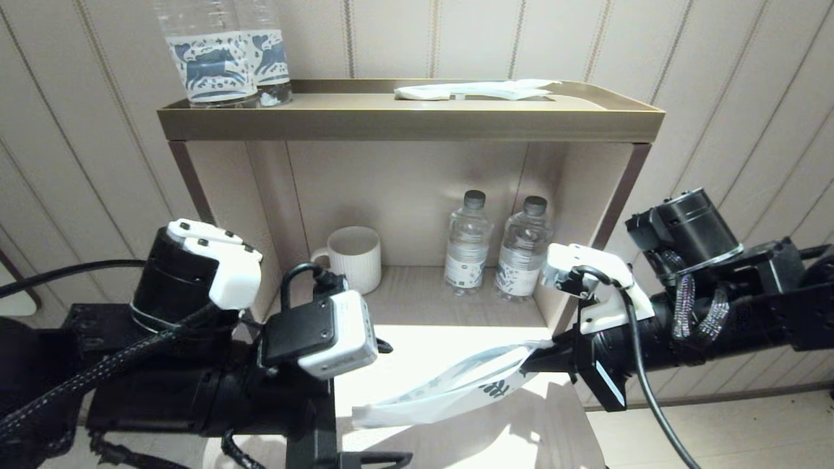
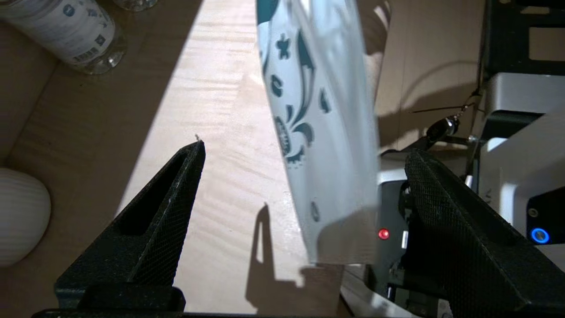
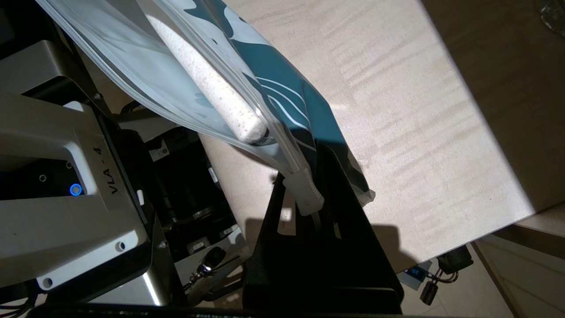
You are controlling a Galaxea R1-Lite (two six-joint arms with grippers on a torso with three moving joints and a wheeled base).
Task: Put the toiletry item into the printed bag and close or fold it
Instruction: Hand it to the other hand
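Right wrist view: right claw (image 3: 309,194) is clenched on the zipper end of the printed bag (image 3: 282,88), holding it up off the worktop (image 3: 397,132), with a white speckled stick (image 3: 207,84) visible inside. Left claw (image 2: 304,176) is spread wide, nothing gripped, and the bag's free end hangs between its fingers (image 2: 167,207). Behind, 2 water bottles (image 1: 495,251) and a ribbed mug (image 1: 352,257) stand in the shelf.
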